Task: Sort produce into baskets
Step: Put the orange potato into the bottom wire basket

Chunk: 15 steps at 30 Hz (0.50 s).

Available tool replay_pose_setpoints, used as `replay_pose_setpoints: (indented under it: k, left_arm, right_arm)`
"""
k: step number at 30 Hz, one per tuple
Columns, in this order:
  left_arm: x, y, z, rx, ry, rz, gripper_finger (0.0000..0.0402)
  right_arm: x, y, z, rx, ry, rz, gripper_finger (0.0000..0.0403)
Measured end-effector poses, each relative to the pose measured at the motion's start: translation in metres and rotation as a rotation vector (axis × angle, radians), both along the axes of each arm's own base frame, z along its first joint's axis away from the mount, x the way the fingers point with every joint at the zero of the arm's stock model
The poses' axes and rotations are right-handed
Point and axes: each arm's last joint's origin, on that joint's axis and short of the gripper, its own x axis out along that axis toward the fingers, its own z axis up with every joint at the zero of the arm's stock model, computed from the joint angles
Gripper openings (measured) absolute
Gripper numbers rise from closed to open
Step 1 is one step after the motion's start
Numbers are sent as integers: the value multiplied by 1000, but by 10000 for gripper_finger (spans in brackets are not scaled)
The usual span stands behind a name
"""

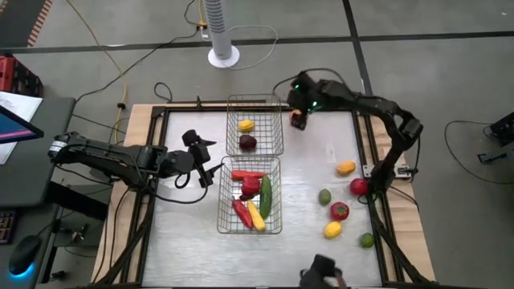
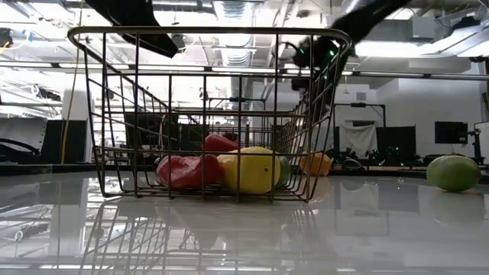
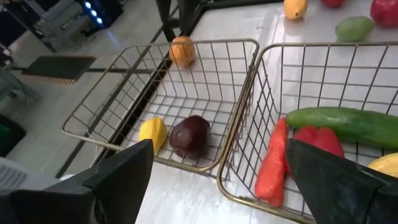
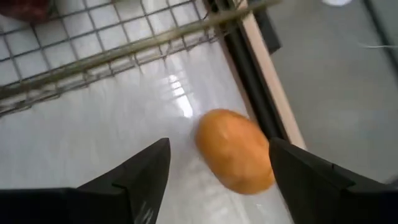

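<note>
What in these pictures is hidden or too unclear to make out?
- Orange: the overhead view cannot show whether it rests on the table or hangs in the air; the right gripper covers it.
- Smaller basket: hidden in the low view behind the larger basket.
- Dark object at the table's near edge: cut off.

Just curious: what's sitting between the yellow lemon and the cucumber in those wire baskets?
In the left wrist view, a dark plum lies beside the lemon, then the baskets' adjoining walls and a red pepper before the cucumber.
</note>
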Motion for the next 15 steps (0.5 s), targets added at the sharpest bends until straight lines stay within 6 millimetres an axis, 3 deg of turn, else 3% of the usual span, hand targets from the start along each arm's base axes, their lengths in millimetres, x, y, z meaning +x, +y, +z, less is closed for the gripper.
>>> replay_pose_setpoints:
  k: [4,7,11,15]
  left_arm:
    - [-1,0,-1,-23,2,17,352]
    - [-1,0,-2,-32,-2,24,352]
    - [-1,0,-2,-43,-10,31,352]
    - [-1,0,-2,-50,-14,36,352]
  right_arm:
    - [-23,-24,-7,53,-44,11,323]
    - [-31,-31,-6,36,-37,31,354]
    - [-26,-30,-9,16,-29,83,391]
    - [-16,-33,-23,13,-4,130,393]
